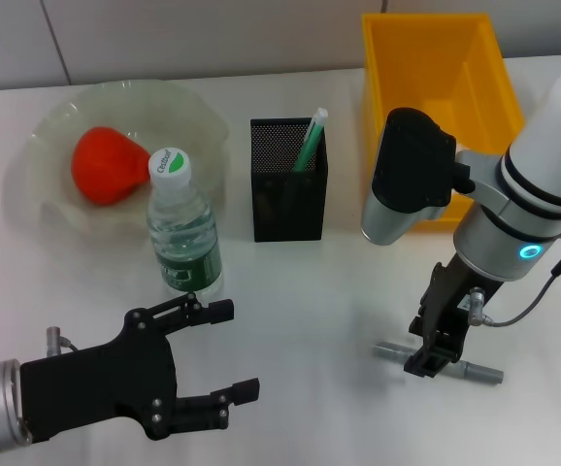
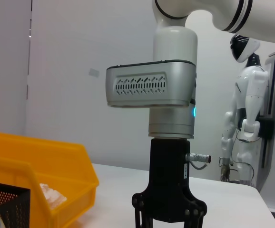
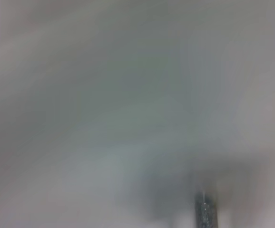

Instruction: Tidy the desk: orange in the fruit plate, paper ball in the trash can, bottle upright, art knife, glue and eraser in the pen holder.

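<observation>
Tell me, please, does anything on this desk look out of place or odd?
Only the grey knife lies flat on the table, outside the pen holder; the right gripper is down over it. The bottle stands upright.

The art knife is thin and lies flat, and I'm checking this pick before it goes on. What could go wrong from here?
1. The right gripper is down over the middle of the art knife, which lies flat on the table; it may slip or tilt when lifted.
2. The pen holder has a narrow opening with a green pen already inside, so the knife could catch on the rim.
3. The left gripper sits open close to the upright bottle and could knock it over.
</observation>
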Robot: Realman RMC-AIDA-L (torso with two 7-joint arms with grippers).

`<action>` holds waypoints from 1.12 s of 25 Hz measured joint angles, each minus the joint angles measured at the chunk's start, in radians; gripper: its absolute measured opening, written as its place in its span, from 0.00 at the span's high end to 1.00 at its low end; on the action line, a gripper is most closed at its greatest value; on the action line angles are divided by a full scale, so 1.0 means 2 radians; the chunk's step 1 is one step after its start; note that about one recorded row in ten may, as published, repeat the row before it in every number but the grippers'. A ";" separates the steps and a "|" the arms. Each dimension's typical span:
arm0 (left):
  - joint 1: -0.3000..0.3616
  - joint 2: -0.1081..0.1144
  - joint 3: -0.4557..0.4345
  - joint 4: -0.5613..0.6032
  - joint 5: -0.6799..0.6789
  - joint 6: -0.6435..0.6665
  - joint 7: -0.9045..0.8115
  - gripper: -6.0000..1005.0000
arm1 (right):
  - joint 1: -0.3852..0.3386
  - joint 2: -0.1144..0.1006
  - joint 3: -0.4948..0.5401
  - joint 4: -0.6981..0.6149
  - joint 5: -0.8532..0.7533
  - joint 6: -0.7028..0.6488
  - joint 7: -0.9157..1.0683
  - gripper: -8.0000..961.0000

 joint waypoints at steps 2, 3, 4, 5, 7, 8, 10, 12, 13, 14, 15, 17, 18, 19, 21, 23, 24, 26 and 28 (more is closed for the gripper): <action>0.000 0.000 0.000 0.000 0.000 0.000 0.000 0.16 | 0.001 0.000 -0.002 0.002 0.000 0.002 0.001 0.42; 0.000 0.000 0.000 0.000 0.000 0.000 0.000 0.16 | 0.001 0.000 -0.002 0.002 0.000 0.003 0.001 0.45; 0.000 0.000 0.000 0.000 0.000 0.000 0.000 0.16 | 0.002 0.000 -0.002 0.003 0.000 0.003 0.001 0.47; 0.000 0.000 0.001 0.001 0.000 0.002 0.000 0.16 | 0.002 0.000 -0.003 0.003 0.000 0.004 0.001 0.49; 0.000 0.000 0.001 0.001 0.000 0.002 0.000 0.16 | 0.002 0.001 -0.006 0.003 0.000 0.006 0.002 0.50; 0.000 0.000 0.001 0.001 0.000 0.002 0.000 0.16 | 0.003 0.001 -0.009 0.005 0.000 0.007 0.003 0.51; 0.000 0.000 0.001 0.001 0.000 0.002 0.000 0.16 | 0.004 0.001 -0.017 0.010 -0.001 0.010 0.005 0.52; -0.001 0.001 0.001 0.000 0.000 0.003 0.000 0.16 | 0.005 0.001 -0.023 0.015 -0.001 0.014 0.007 0.53; -0.001 0.001 0.001 0.001 0.000 0.003 0.000 0.16 | 0.005 0.001 -0.023 0.015 -0.001 0.014 0.007 0.54; -0.001 0.001 0.001 0.001 0.000 0.003 0.000 0.16 | 0.005 0.001 -0.023 0.016 -0.001 0.015 0.008 0.55; -0.001 0.001 0.002 0.001 0.000 0.003 0.000 0.16 | 0.005 0.001 -0.025 0.017 -0.001 0.016 0.010 0.55; -0.001 0.001 0.003 0.001 0.000 0.003 0.000 0.16 | 0.005 0.001 -0.027 0.017 -0.001 0.018 0.013 0.57; -0.001 0.001 0.003 0.001 0.000 0.003 0.000 0.16 | 0.005 0.001 -0.028 0.017 -0.001 0.018 0.014 0.57; -0.001 0.001 0.003 0.001 0.000 0.003 0.000 0.16 | 0.005 0.001 -0.029 0.017 -0.001 0.019 0.014 0.58; -0.002 0.001 0.005 0.001 0.000 0.003 0.000 0.16 | 0.005 0.001 -0.032 0.017 -0.001 0.019 0.014 0.59; -0.002 0.001 0.006 0.001 0.000 0.003 0.000 0.16 | 0.005 0.001 -0.034 0.018 -0.001 0.019 0.014 0.60; -0.002 0.001 0.006 0.001 0.000 0.003 0.000 0.16 | 0.005 0.001 -0.034 0.018 -0.002 0.019 0.014 0.61; -0.002 0.001 0.007 0.001 0.000 0.003 0.000 0.16 | 0.005 0.000 -0.034 0.018 -0.002 0.019 0.014 0.62; -0.002 0.001 0.007 0.000 0.000 0.004 0.000 0.16 | 0.005 0.000 -0.034 0.018 -0.002 0.018 0.014 0.65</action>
